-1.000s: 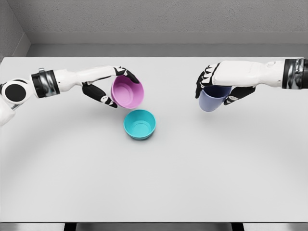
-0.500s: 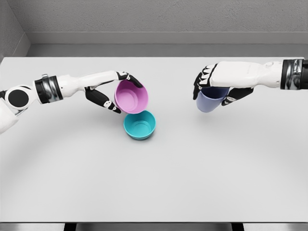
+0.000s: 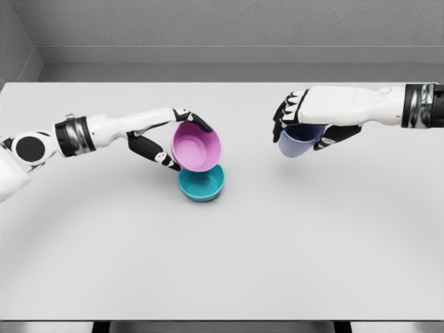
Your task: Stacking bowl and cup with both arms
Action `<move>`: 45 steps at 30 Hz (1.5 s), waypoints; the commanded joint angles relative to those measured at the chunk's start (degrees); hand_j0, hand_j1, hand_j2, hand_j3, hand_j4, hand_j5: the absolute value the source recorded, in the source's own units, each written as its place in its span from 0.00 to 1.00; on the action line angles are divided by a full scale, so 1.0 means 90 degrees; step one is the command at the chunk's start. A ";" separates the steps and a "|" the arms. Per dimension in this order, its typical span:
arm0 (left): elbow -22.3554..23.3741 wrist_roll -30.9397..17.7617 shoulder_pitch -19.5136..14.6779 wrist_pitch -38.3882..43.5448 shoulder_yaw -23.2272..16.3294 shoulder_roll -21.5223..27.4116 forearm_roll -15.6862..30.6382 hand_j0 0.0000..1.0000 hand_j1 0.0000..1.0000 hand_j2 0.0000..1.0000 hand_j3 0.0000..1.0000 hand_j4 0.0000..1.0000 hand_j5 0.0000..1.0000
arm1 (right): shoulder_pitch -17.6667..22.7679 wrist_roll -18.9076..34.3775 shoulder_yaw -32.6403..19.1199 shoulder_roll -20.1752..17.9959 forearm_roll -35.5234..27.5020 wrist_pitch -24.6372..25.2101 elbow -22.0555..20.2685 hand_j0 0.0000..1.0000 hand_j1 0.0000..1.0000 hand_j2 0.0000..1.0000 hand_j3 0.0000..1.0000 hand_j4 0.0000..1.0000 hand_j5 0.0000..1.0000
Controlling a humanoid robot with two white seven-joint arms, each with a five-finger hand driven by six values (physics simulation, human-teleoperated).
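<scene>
Carried the tilted pink bowl (image 3: 196, 146) rightward in the left hand (image 3: 166, 142), until overlapping the teal bowl's (image 3: 202, 184) rear rim. Shifted the blue cup (image 3: 298, 141), gripped by the right hand (image 3: 305, 119), slightly left and up.

Teal bowl (image 3: 202, 184) on white table (image 3: 222, 263)

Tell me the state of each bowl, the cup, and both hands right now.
pink bowl: held tilted, lifted over the teal bowl
teal bowl: upright on table, empty
blue cup: held off the table
left hand: gripping pink bowl
right hand: gripping blue cup
</scene>
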 commanded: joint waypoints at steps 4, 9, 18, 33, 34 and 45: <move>-0.0059 0.0003 0.0049 0.0012 0.0037 -0.0009 0.0097 0.76 0.76 0.76 0.76 0.76 0.76 | 0.0010 -0.0014 0.0003 0.0051 -0.0043 0.0019 -0.0049 0.63 0.63 0.63 0.63 0.63 0.63; -0.0108 0.0003 0.0137 0.0012 0.0037 -0.0009 0.0185 0.76 0.76 0.76 0.76 0.76 0.76 | 0.0010 -0.0014 0.0013 0.0119 -0.0043 0.0019 -0.0058 0.63 0.63 0.63 0.63 0.63 0.63; -0.0205 0.0003 0.0303 0.0012 0.0037 -0.0038 0.0273 0.76 0.76 0.76 0.76 0.76 0.76 | -0.0020 -0.0024 0.0033 0.0246 -0.0131 0.0019 -0.0058 0.63 0.63 0.63 0.63 0.63 0.63; -0.0196 0.0022 0.0410 0.0012 0.0018 -0.0067 0.0322 0.76 0.76 0.76 0.76 0.76 0.76 | -0.0371 -0.0209 0.0677 0.0256 -0.0151 0.0019 -0.0127 0.64 0.64 0.64 0.64 0.64 0.64; -0.0196 0.0022 0.0410 0.0012 0.0018 -0.0067 0.0322 0.76 0.76 0.76 0.76 0.76 0.76 | -0.0381 -0.0209 0.0687 0.0256 -0.0151 0.0019 -0.0127 0.64 0.64 0.64 0.64 0.64 0.64; -0.0196 0.0032 0.0430 0.0012 -0.0011 -0.0155 0.0371 0.76 0.76 0.76 0.76 0.76 0.76 | -0.0869 -0.0385 0.1195 0.0315 -0.0141 0.0019 -0.0088 0.64 0.64 0.64 0.64 0.64 0.64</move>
